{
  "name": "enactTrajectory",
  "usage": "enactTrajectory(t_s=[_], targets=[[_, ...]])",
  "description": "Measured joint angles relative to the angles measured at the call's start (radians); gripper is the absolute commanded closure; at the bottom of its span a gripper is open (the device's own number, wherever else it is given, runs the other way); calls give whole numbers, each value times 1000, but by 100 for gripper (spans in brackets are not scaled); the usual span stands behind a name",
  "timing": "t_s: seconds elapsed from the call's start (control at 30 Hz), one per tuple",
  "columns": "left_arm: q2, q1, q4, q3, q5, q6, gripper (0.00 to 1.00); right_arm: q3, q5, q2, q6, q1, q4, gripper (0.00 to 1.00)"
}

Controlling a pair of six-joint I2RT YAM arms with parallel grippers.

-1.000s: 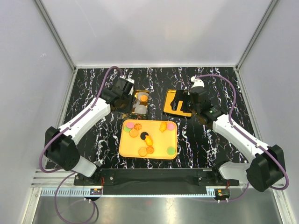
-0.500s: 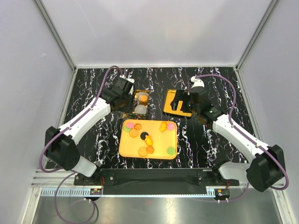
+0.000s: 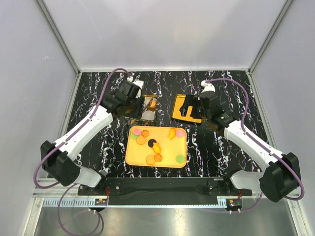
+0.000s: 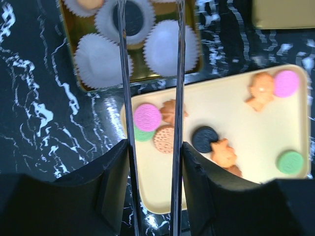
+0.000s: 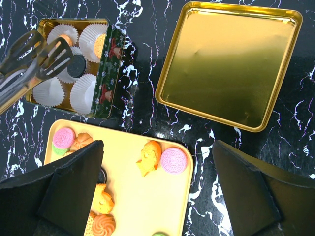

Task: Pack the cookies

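The left gripper (image 4: 154, 147) is clamped on a pair of metal tongs (image 4: 178, 73), whose two blades reach out over a black cookie (image 4: 137, 18) lying in a paper cup. That cup sits in a gold tin (image 5: 110, 73). Five white paper cups (image 5: 84, 93) can be counted there: one with the black cookie, two showing orange, two bare.

Just beside the tin, the yellow tray (image 4: 256, 132) carries eleven cookies (image 4: 165, 139): six orange or golden-brown, two pink, two green, one black.

The right gripper (image 5: 157, 143) hangs wide apart and holds nothing, near one gold tin lid (image 5: 229, 64).

Since a second ago the left arm has stretched, its elbow lower and its wrist about where it was. The right arm and the tray's cookies are unchanged.
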Motion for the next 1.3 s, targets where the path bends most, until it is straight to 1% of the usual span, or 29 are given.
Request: enactTrajectory(t_s=[0.17, 0.33, 0.53, 0.8, 1.3], targets=[[-58, -121, -24, 39, 2, -7, 53, 0, 0, 0, 0, 0, 0, 0], [-76, -258, -27, 35, 5, -43, 53, 0, 1, 0, 0, 0, 0, 0], [-62, -353, -18, -20, 5, -90, 53, 0, 1, 0, 0, 0, 0, 0], [23, -414, 14, -51, 9, -124, 53, 0, 1, 0, 0, 0, -1, 0], [77, -434, 38, -69, 9, -135, 53, 0, 1, 0, 0, 0, -1, 0]])
